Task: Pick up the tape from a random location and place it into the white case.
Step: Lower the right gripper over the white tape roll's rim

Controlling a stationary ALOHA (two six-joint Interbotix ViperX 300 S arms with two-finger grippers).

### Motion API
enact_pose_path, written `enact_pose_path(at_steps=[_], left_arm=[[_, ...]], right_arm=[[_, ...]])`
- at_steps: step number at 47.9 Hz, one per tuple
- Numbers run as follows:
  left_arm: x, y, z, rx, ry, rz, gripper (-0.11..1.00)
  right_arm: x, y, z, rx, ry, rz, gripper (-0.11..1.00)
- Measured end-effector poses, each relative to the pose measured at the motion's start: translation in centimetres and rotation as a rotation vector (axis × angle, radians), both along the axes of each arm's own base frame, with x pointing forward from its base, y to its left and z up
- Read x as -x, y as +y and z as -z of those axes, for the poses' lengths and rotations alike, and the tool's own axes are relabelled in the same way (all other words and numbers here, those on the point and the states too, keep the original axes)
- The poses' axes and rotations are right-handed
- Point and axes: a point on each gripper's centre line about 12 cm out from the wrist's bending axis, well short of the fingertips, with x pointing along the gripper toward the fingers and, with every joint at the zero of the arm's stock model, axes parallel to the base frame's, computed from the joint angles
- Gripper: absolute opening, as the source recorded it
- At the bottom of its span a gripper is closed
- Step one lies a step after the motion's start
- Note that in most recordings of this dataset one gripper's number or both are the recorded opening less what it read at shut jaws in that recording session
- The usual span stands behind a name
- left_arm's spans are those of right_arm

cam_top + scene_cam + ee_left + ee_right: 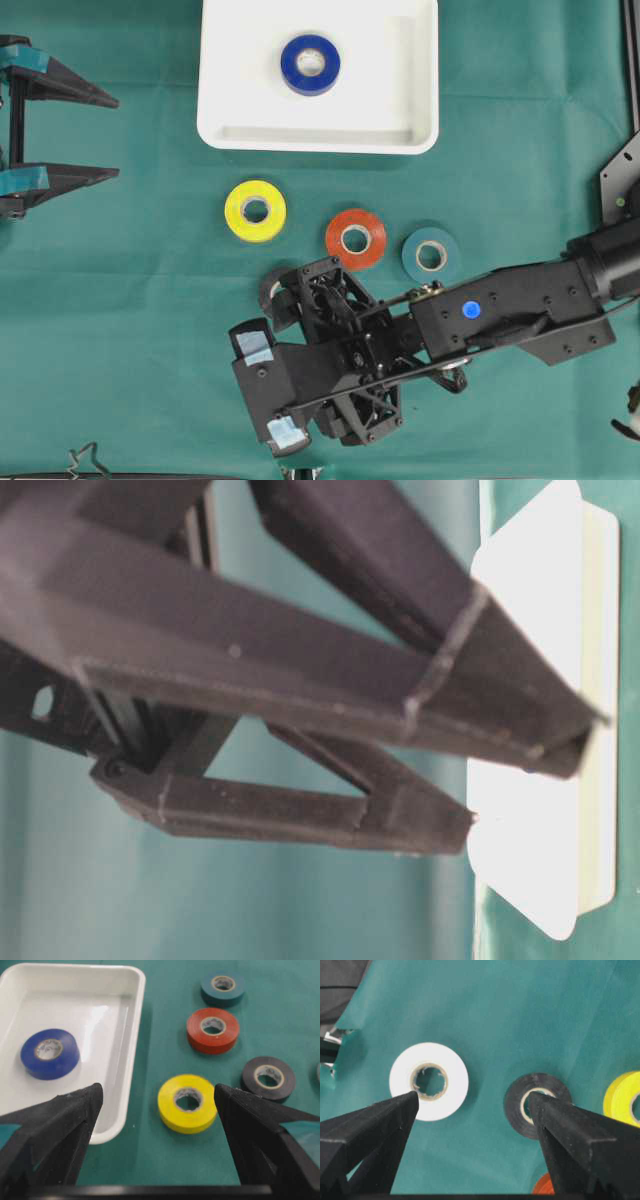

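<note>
The white case [318,135] lies at the top middle with a blue tape [310,64] inside it. On the green cloth below it lie a yellow tape [255,211], a red tape [356,239], a teal tape [431,255] and a black tape [271,293] half hidden under my right arm. My right gripper [270,390] hangs open over the cloth. In its wrist view the gripper [472,1096] frames a white tape [428,1081] and the black tape [535,1105], holding nothing. My left gripper [110,137] stands open and empty at the left edge, facing the yellow tape [187,1102] and the case [135,1035].
My right arm [520,310] stretches across the lower right of the table. A bent metal wire [85,462] lies at the bottom left edge. The cloth's edge [350,1005] shows beyond the white tape. Blurred black fingers fill the table-level view before the case [540,880].
</note>
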Motion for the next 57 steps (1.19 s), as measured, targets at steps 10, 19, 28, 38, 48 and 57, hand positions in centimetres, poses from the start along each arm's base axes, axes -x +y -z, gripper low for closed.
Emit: enact_pose_path(at_steps=[10,19,28,38,48,57], left_arm=[[0.0,0.0,0.0,0.000,0.002,0.000,0.98],[0.0,0.0,0.0,0.000,0.000,-0.002,0.98],[0.0,0.0,0.0,-0.002,0.000,0.000,0.98],[0.0,0.0,0.0,0.000,0.002,0.000,0.98],[0.0,0.0,0.0,0.000,0.002,-0.002,0.98],[0.0,0.0,0.0,0.000,0.002,-0.002,0.98]], right_arm=[[0.0,0.0,0.0,0.001,0.001,-0.001,0.92],[0.0,0.0,0.0,0.002,0.003,-0.001,0.92],[0.0,0.0,0.0,0.001,0.003,0.000,0.92],[0.0,0.0,0.0,0.001,0.003,0.000,0.92],[-0.2,0.1,1.0,0.008,0.021,0.000,0.92],[-0.6,0.2,2.5,0.020,0.050,-0.001,0.92]])
